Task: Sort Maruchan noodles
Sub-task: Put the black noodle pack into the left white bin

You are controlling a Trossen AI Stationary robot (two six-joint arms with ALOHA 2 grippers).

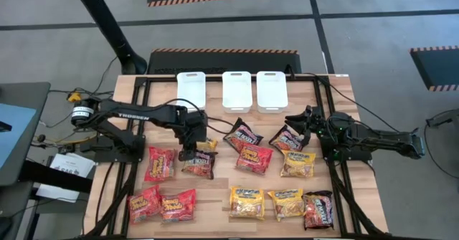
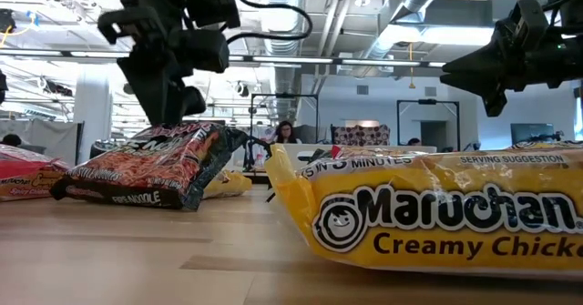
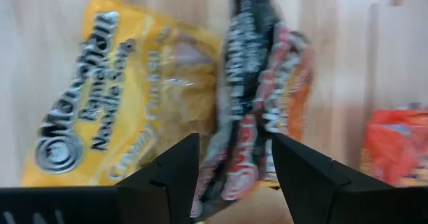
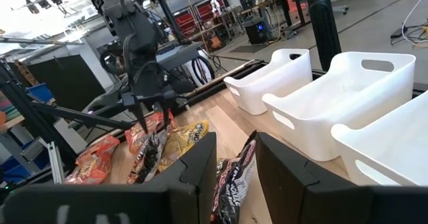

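Several Maruchan noodles packets in red, yellow and dark wrappers lie spread over the wooden table [image 1: 215,190]. My left gripper [image 1: 190,151] points steeply down, open, over a dark packet [image 3: 251,83] whose far edge rests on a yellow packet [image 3: 120,97]. The low view shows this dark packet [image 2: 146,173] tilted, its near edge on the table. Its raised edge stands between my open fingers [image 3: 304,174]. My right gripper [image 4: 235,164] hovers level and open at the right [image 1: 305,118], holding nothing. My left gripper stands open astride the dark packet's raised edge [image 3: 234,164], coming from above. Whether its fingers touch the wrapper, I cannot tell.
Three white bins [image 1: 191,89], [image 1: 237,89], [image 1: 272,89] stand in a row at the table's far edge. Red packets [image 1: 160,162] lie left of my left gripper. A yellow Creamy Chicken packet [image 2: 428,218] lies near the front edge. Black frame rails [image 1: 140,104] border the table.
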